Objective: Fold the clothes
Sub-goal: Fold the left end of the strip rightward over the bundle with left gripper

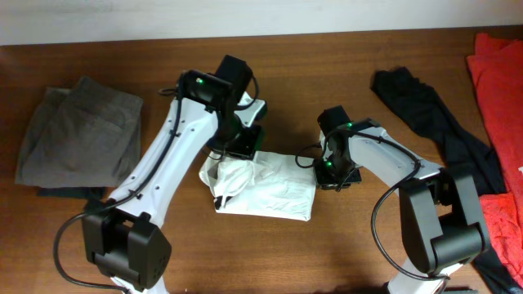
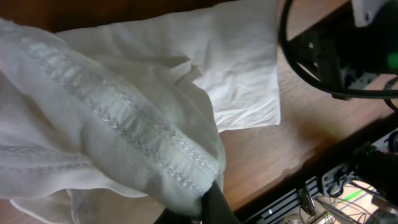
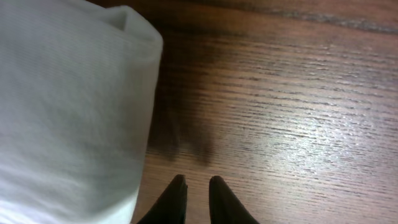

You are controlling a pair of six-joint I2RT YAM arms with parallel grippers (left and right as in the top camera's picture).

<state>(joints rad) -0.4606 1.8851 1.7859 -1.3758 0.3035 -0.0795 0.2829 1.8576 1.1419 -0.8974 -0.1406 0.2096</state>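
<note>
Here my left tool (image 2: 208,202) is clenched on the soft, limp clothes (image 1: 270,189) lying mid-desk; my right tool (image 3: 198,194), nearly closed, holds nothing. A hemmed edge looks best to pinch.

- Brown wooden worktop (image 3: 298,112): visible grain lines, smooth, a soft sheen where light falls.
- White cotton garment (image 1: 270,188): matt knit cloth, creased; a ribbed band with stitched seam rows shows in the left wrist view (image 2: 124,124).
- Grey-khaki woven trousers (image 1: 82,135): matt, slightly rumpled cloth.
- Thin black garment (image 1: 425,110): limp matt cloth.
- Red cloth (image 1: 498,90): matt, wrinkled.
- Arm shells (image 1: 176,147): white plastic, smooth, faintly glossy; joints black matt plastic.
</note>
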